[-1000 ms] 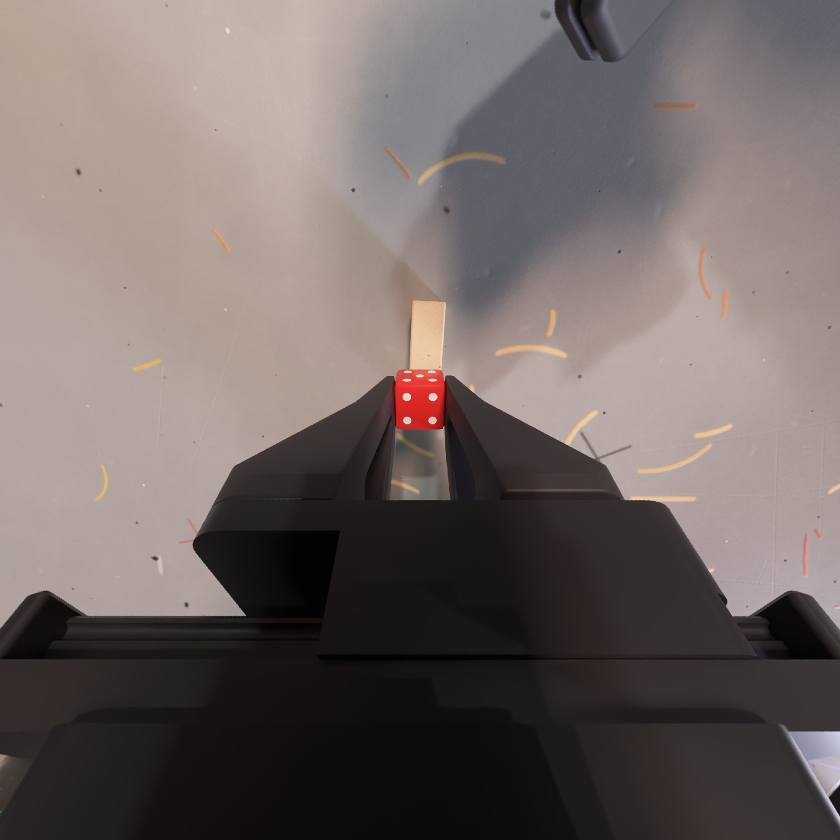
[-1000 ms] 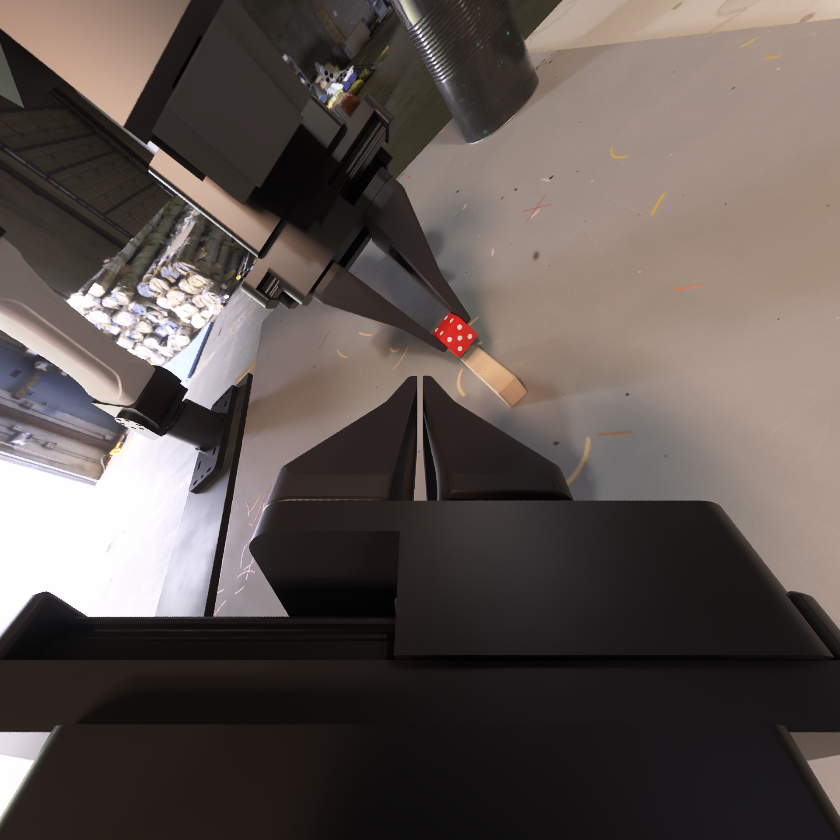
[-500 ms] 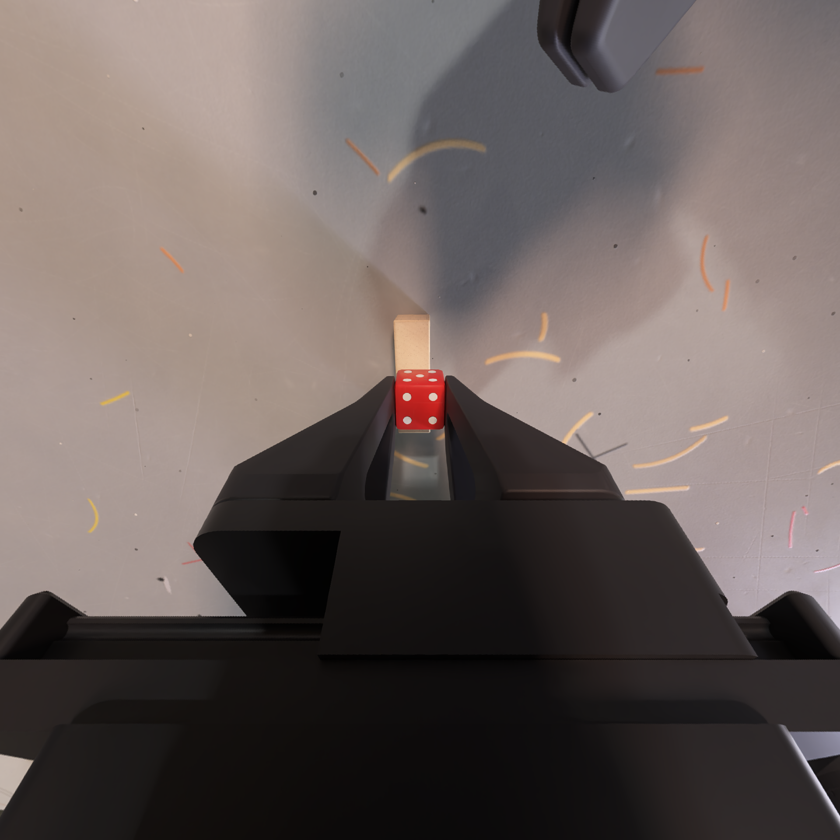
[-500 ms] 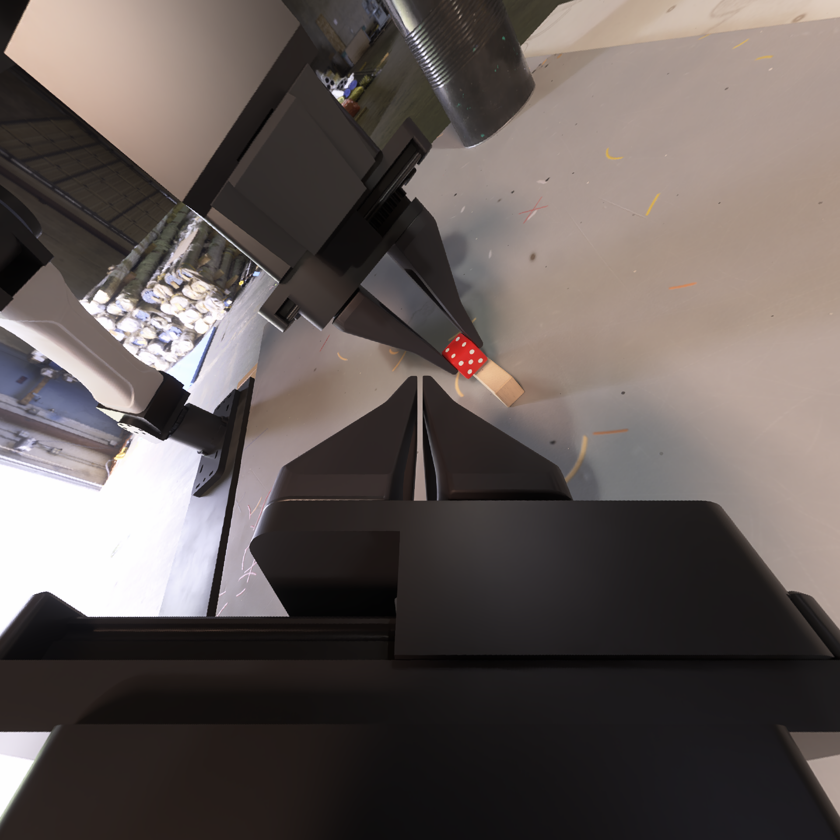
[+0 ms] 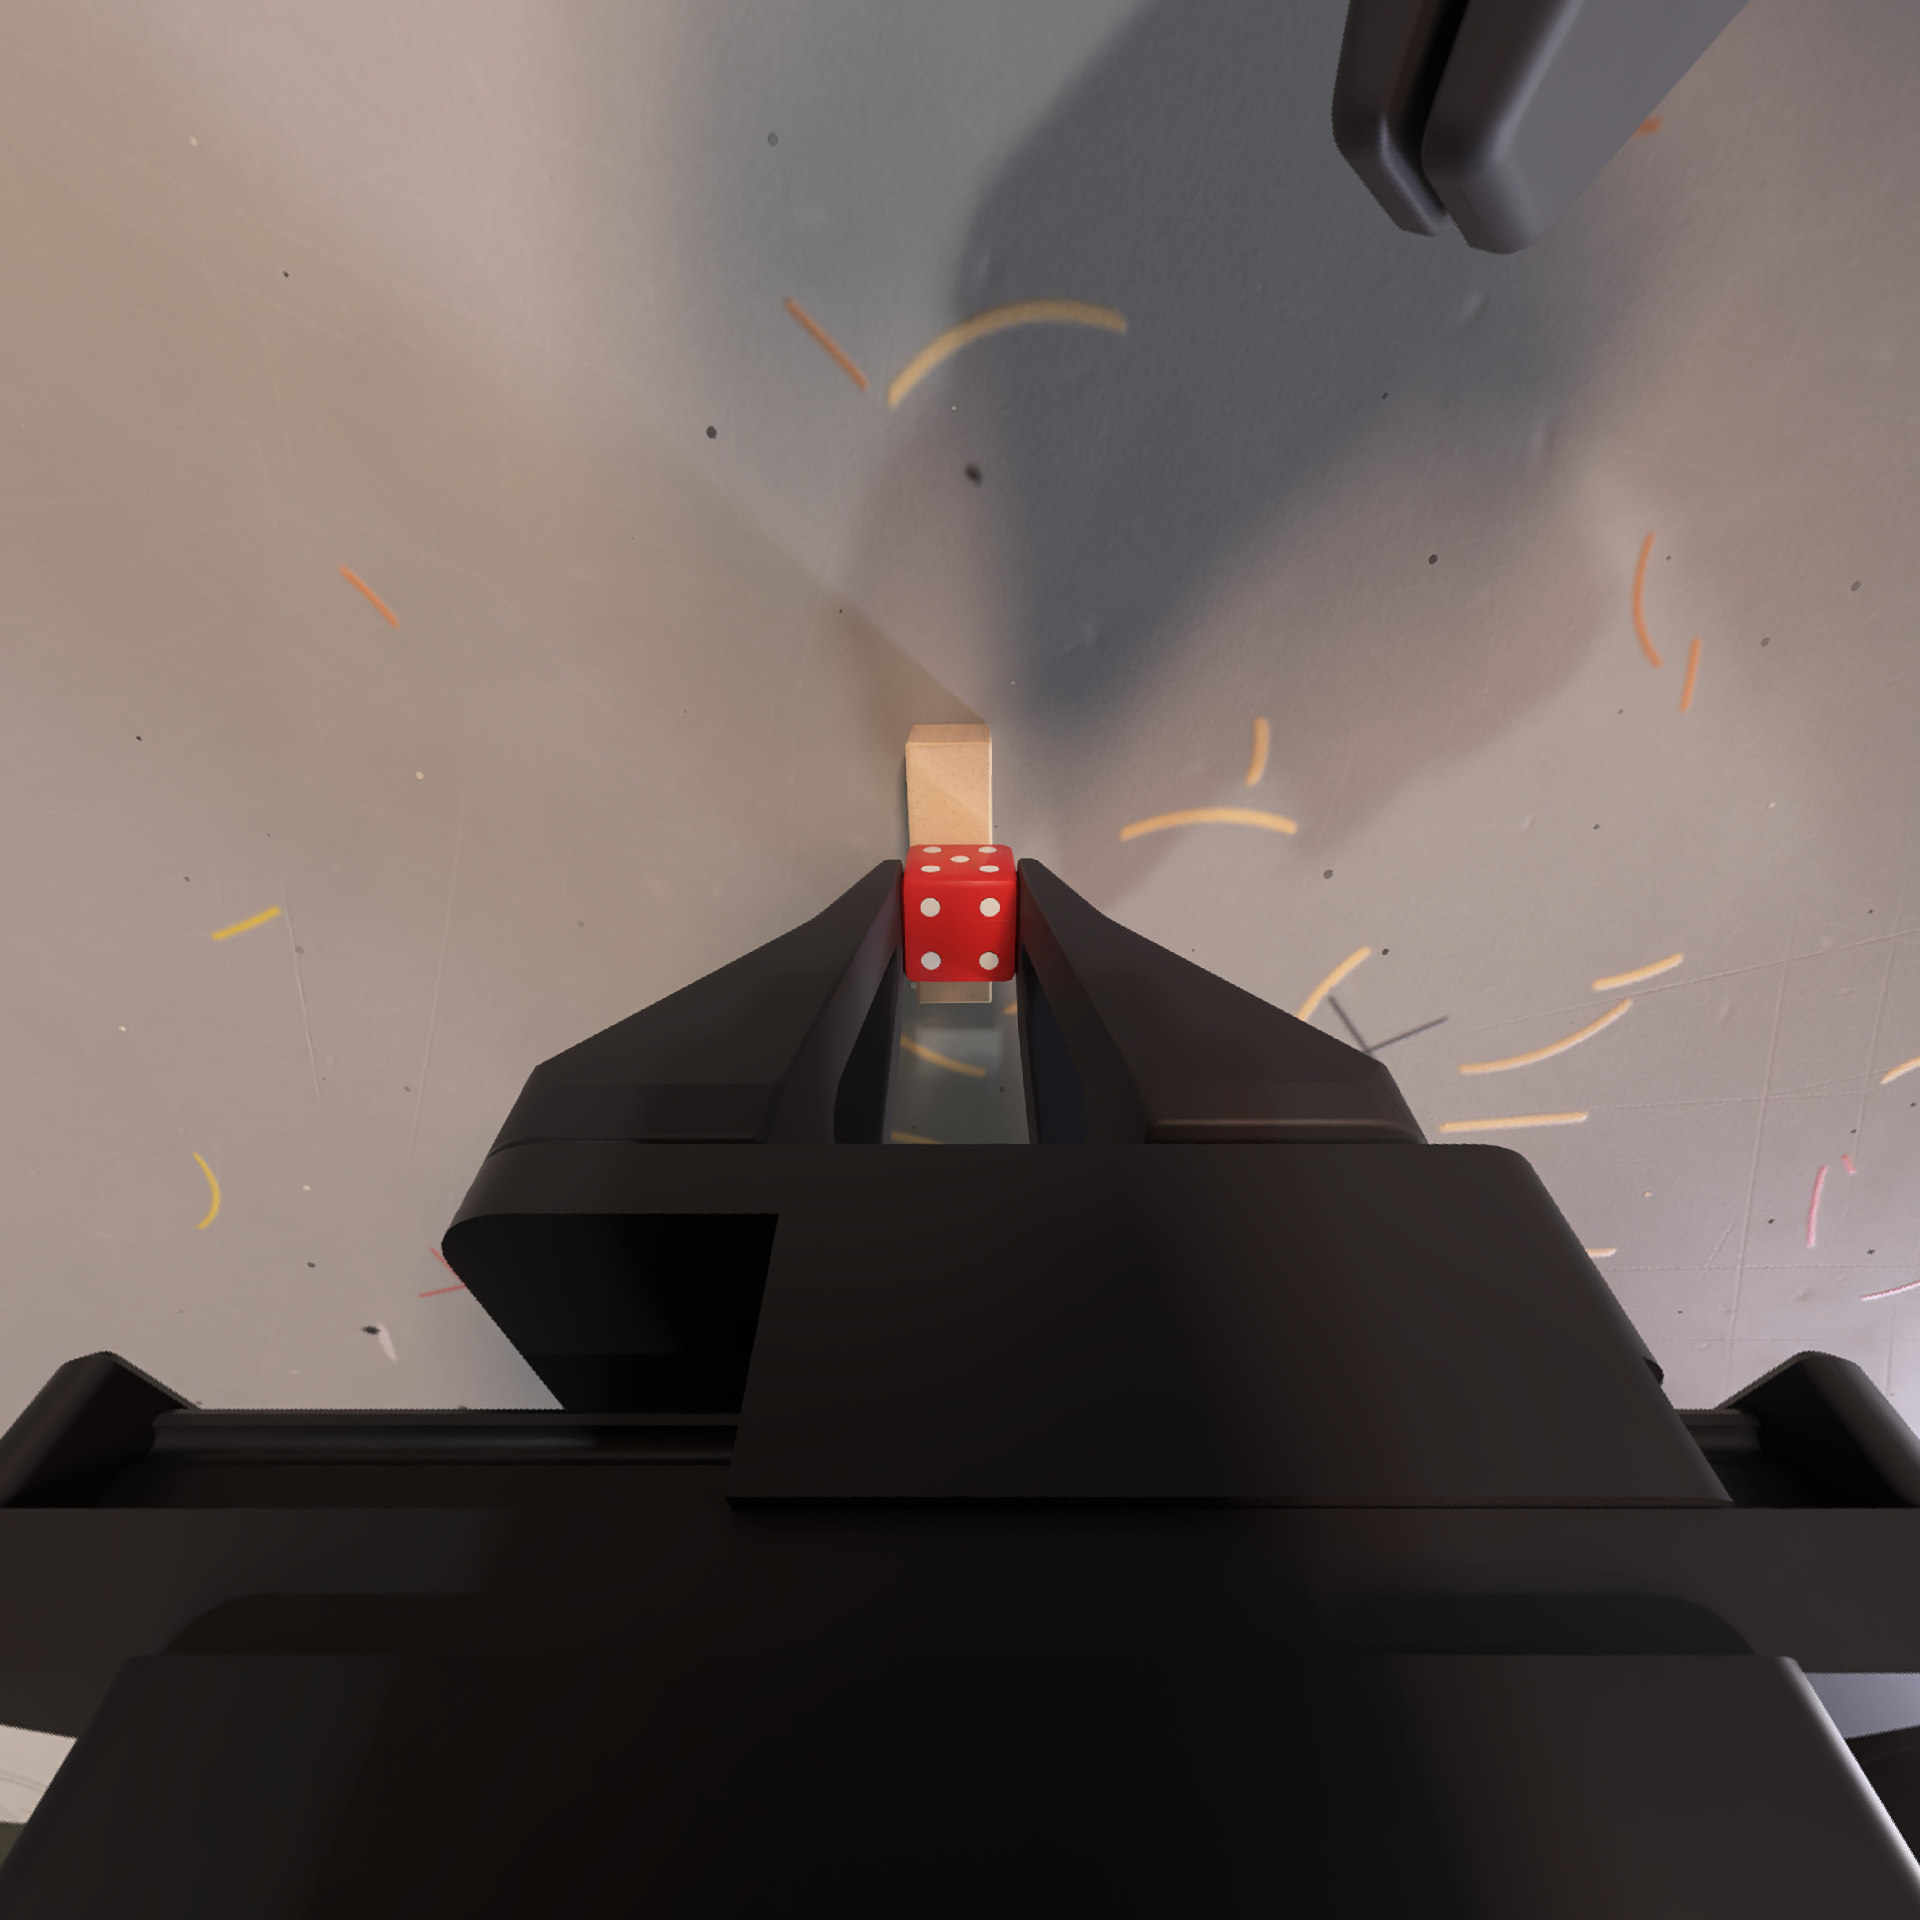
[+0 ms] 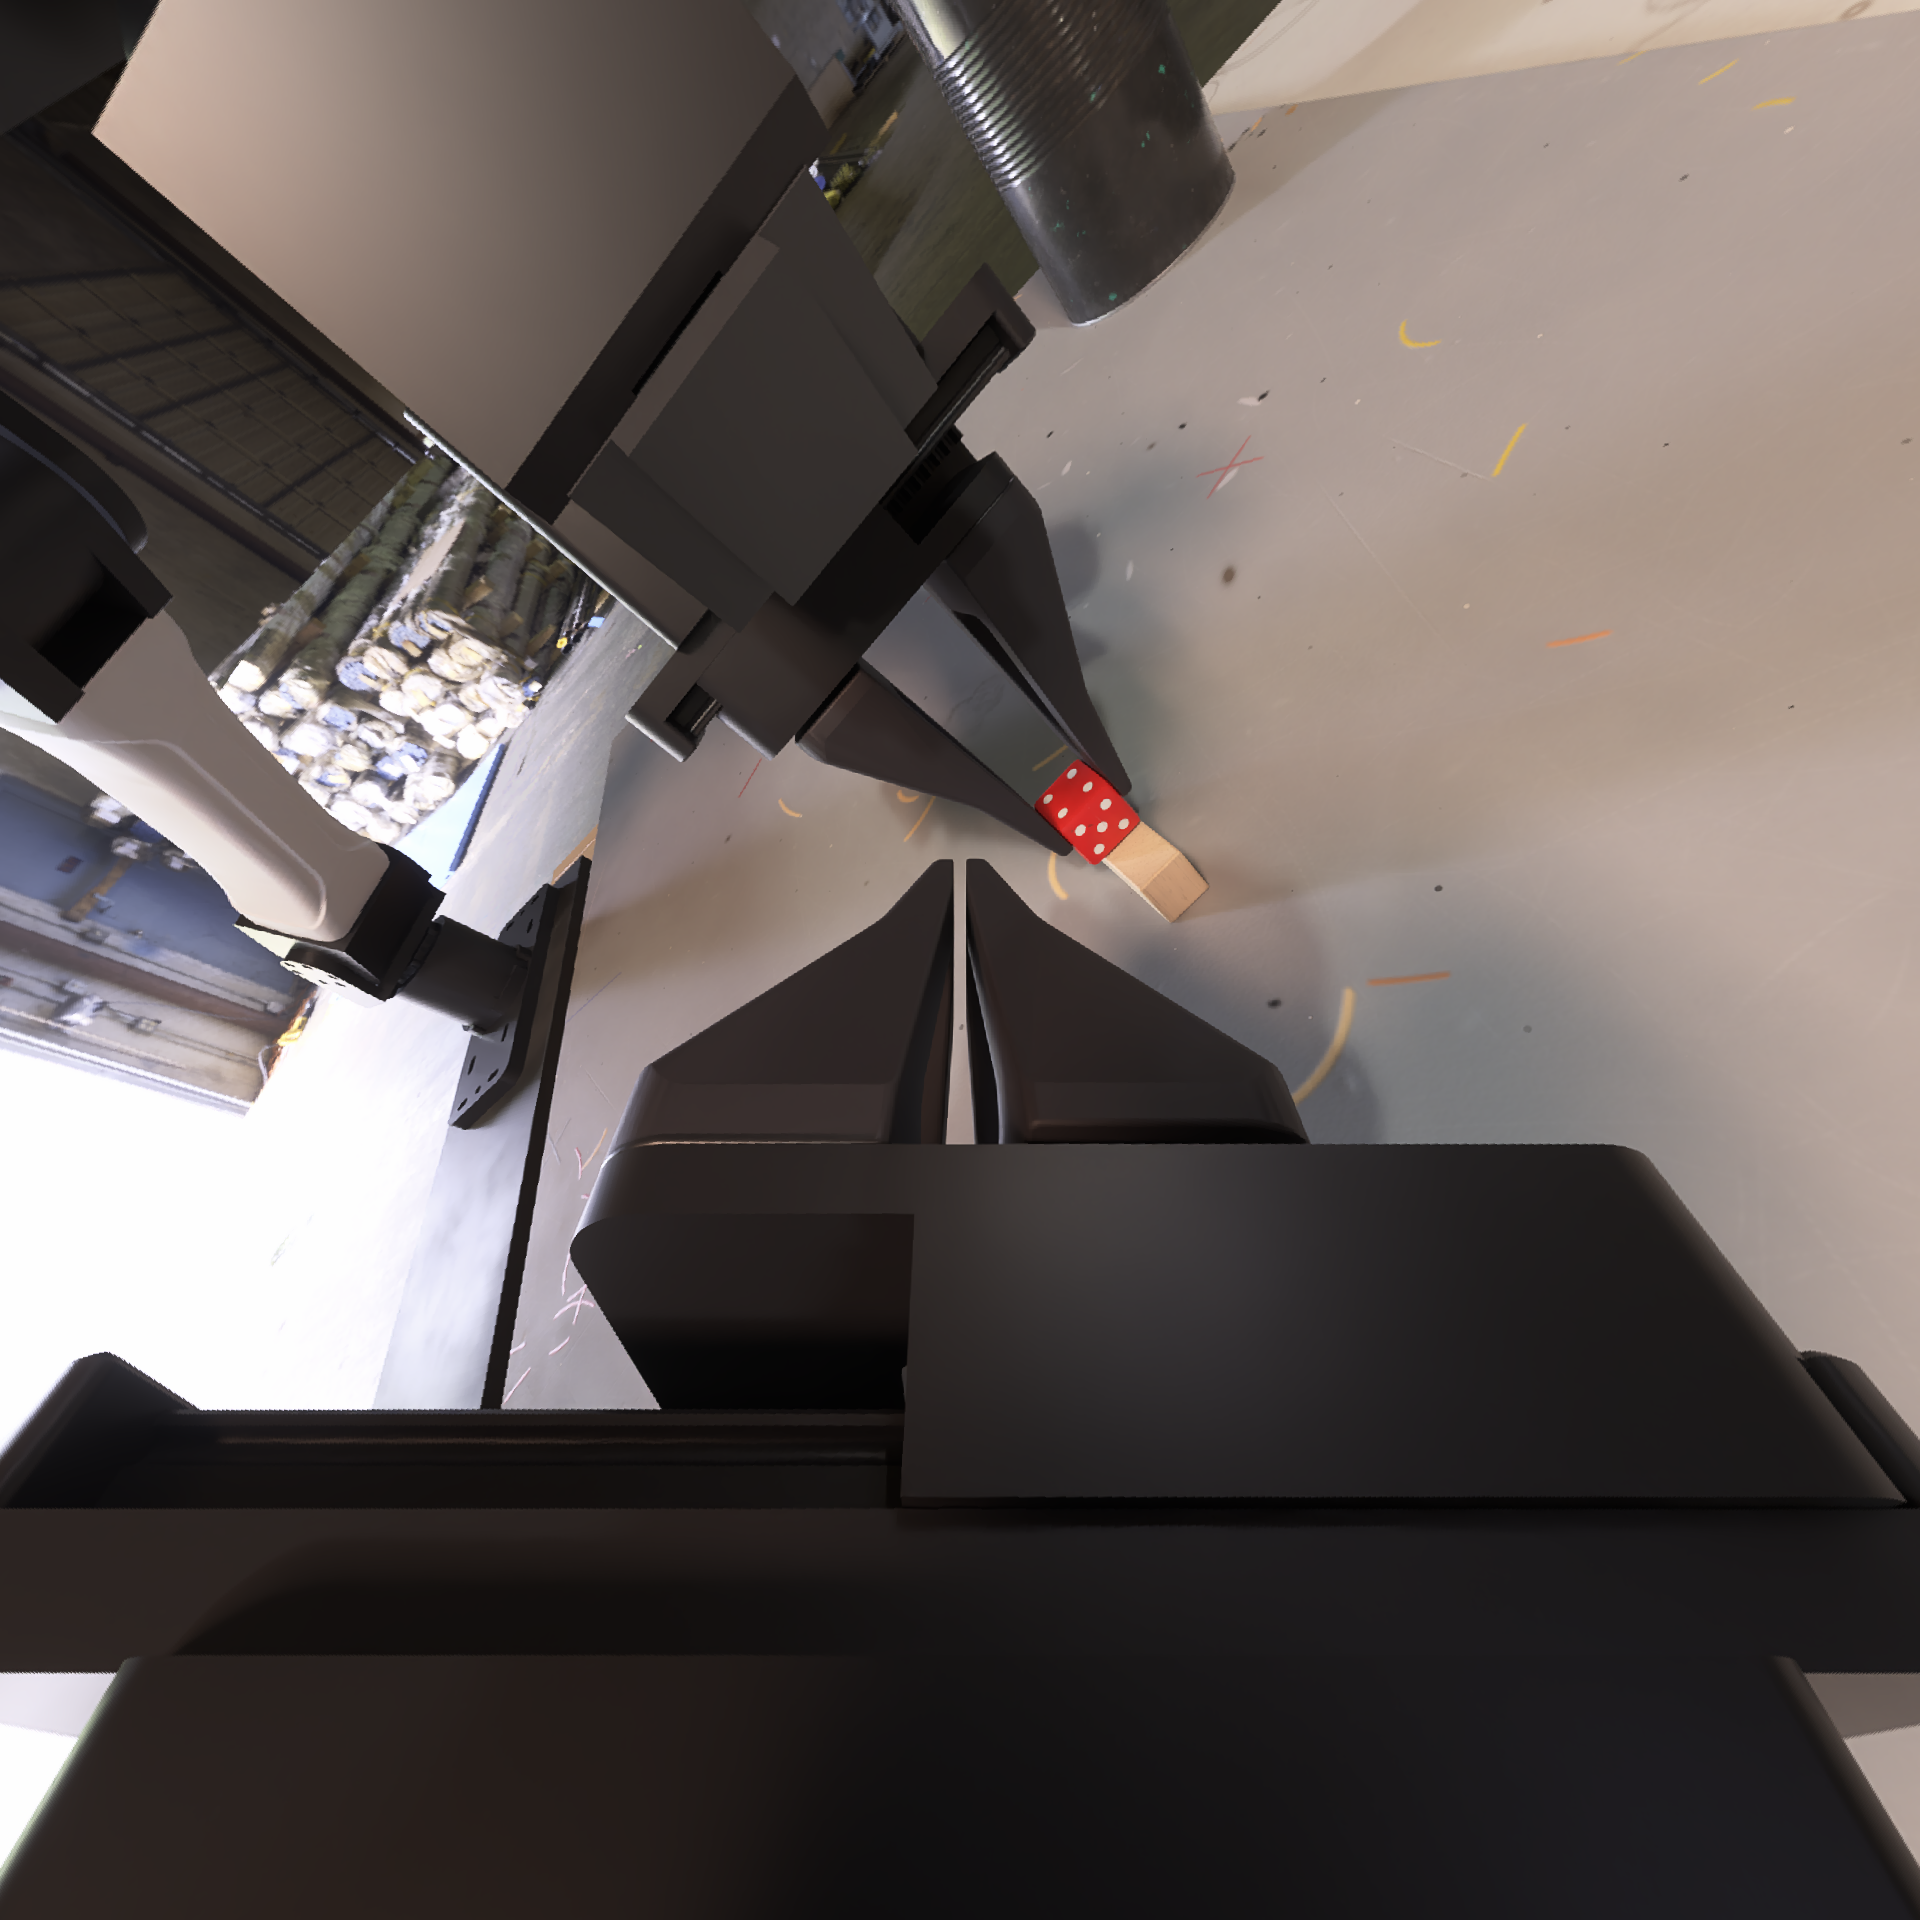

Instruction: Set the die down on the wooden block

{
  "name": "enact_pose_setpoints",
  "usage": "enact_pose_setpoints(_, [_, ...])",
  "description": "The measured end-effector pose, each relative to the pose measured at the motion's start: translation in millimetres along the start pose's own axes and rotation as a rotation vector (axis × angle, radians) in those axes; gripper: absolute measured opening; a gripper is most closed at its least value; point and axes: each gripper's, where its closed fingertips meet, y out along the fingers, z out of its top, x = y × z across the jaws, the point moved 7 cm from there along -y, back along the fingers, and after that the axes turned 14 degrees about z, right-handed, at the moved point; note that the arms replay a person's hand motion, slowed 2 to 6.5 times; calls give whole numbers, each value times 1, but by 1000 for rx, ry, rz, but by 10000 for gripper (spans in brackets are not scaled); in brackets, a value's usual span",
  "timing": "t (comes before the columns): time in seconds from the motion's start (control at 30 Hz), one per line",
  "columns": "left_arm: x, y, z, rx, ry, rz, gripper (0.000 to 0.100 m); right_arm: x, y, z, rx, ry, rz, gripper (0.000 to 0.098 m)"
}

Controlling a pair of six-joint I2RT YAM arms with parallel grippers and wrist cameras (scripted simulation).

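Observation:
My left gripper (image 5: 958, 914) is shut on a red die with white pips (image 5: 958, 914), held at the fingertips. A pale wooden block (image 5: 948, 781) lies on the grey table straight under and beyond the die; a sliver of it shows below the die too. In the right wrist view the die (image 6: 1086, 812) sits at or just above the near end of the block (image 6: 1162, 875), still between the left fingers (image 6: 966, 774). I cannot tell if it touches. My right gripper (image 6: 958, 864) is shut and empty, well beyond the block and to its right in the left wrist view.
A dark ribbed cylinder (image 6: 1081, 156) stands at the far edge of the grey table (image 6: 1558, 727). The left arm's base plate (image 6: 499, 997) is bolted at the table's left. The right gripper's tips (image 5: 1475, 125) show at the top of the left wrist view.
My left gripper has come down and forward with the die, so the die now covers more of the block's near end. My right gripper has stayed shut and barely moved.

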Motion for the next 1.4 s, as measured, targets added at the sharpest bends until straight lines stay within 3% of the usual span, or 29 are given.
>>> enact_pose_setpoints(1.4, [-4, 2, 3, -25, -21, -59, 179, -1, 4, -4, -37, 0, 16, 20])
